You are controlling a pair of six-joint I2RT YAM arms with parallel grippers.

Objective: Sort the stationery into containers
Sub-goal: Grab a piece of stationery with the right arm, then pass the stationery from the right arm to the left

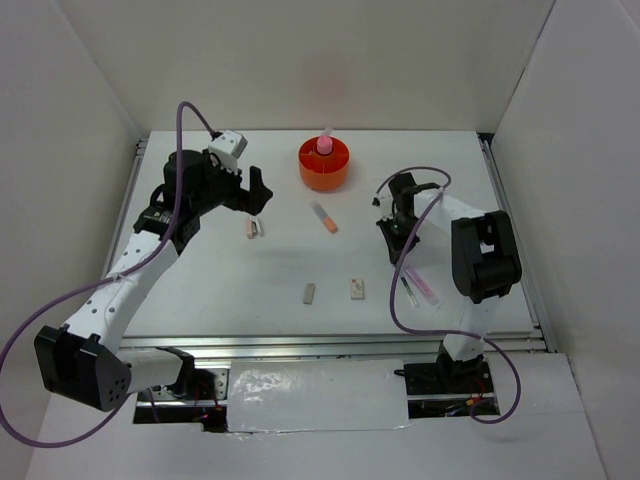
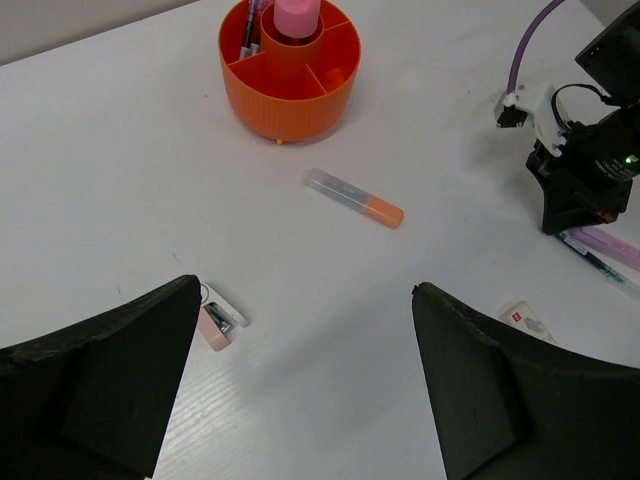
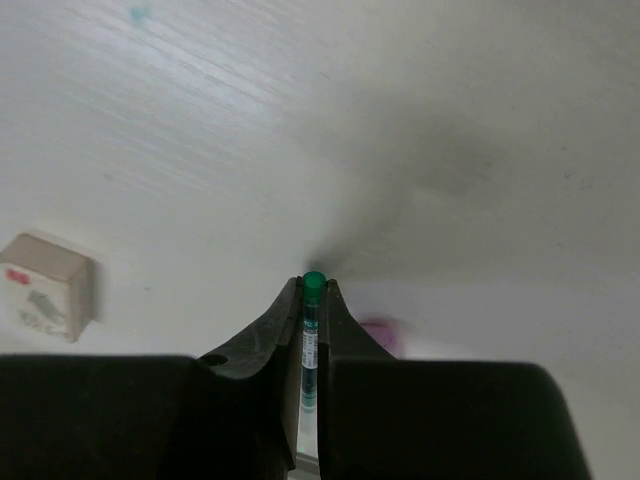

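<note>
Standing at the far middle of the white table (image 1: 200,300), the orange tub (image 1: 322,182) is seen with a pink glue stick (image 1: 325,146) upright in its central ring and dark pens (image 2: 247,28) lodged in one outer compartment. The left gripper (image 2: 305,385) is held above the table's left half with its jaws spread wide; nothing is gripped. The right gripper (image 3: 314,312) is positioned low at the table's right side, its jaws closed tight on a thin green-tipped pen (image 3: 314,284); a pink pen (image 1: 424,288) is seen lying just beside it. An orange-pink marker (image 1: 323,216) is noted near the tub, on its near side. Smallest items: a pink-and-white stapler (image 1: 255,228) is recorded close under the left gripper, with a beige eraser (image 1: 309,292) and a white eraser (image 1: 357,288) near each other but apart at the near middle.
</note>
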